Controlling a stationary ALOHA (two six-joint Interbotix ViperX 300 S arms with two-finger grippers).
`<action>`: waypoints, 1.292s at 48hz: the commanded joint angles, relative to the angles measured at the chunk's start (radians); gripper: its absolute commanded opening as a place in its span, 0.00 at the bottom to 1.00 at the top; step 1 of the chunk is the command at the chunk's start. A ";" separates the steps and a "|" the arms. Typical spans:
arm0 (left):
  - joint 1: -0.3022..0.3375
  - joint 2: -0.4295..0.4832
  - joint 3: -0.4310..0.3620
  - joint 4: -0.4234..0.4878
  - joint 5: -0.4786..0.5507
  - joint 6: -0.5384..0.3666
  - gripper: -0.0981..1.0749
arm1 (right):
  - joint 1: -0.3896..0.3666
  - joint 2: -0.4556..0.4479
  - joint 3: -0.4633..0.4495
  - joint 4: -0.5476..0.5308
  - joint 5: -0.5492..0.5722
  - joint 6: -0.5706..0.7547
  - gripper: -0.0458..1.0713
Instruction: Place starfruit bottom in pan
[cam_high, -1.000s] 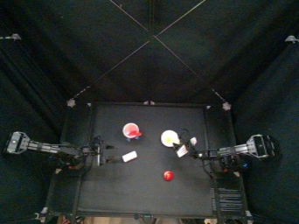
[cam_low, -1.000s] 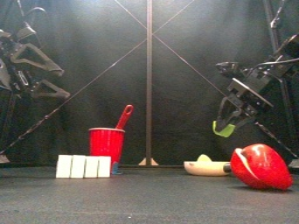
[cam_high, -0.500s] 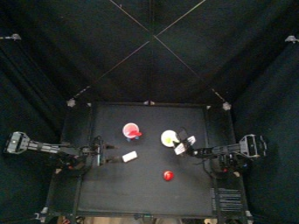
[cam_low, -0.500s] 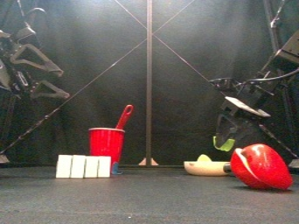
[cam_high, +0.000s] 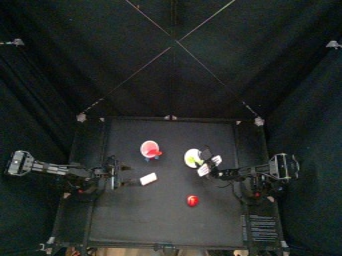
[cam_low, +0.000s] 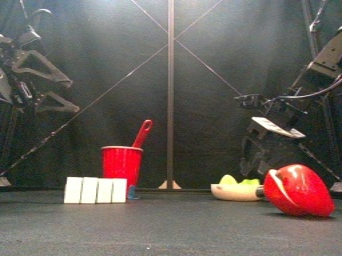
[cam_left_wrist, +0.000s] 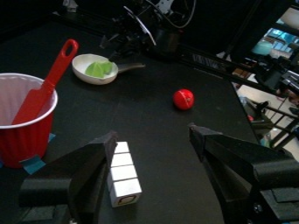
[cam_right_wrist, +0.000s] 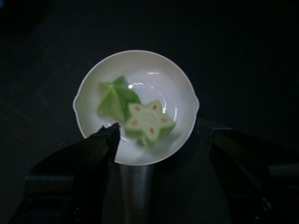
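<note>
The pan (cam_right_wrist: 138, 103) is small and round with a pale inside. It lies right in front of my right gripper (cam_right_wrist: 155, 144). A pale star-shaped starfruit bottom (cam_right_wrist: 149, 122) lies inside it beside a green piece (cam_right_wrist: 115, 94). The right jaws stand apart on either side of the pan's near rim and touch neither piece. In the top view the pan (cam_high: 195, 157) sits right of centre with the right gripper (cam_high: 210, 168) at its edge. In the front view the pan (cam_low: 235, 191) shows low on the right. My left gripper (cam_high: 112, 180) rests open and empty at the table's left.
A red cup (cam_low: 122, 163) with a red knife (cam_low: 140, 133) stands left of centre. A cream rectangular block (cam_low: 96, 190) lies in front of it. A round red piece (cam_low: 297, 190) lies near the front right, also in the top view (cam_high: 194, 201).
My right gripper has come down from above the table to the pan with the green-edged piece. That piece now lies in the pan. The left arm has not moved.
</note>
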 joint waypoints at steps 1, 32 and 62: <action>0.002 0.002 -0.011 0.002 -0.006 0.002 0.93 | 0.000 -0.017 -0.020 -0.003 0.005 0.003 0.94; 0.002 0.002 -0.011 0.002 -0.006 0.002 0.93 | 0.005 -0.023 -0.021 0.000 0.002 -0.023 0.94; 0.002 0.002 -0.011 0.002 -0.006 0.002 0.93 | 0.011 -0.023 -0.021 0.002 -0.018 -0.028 0.93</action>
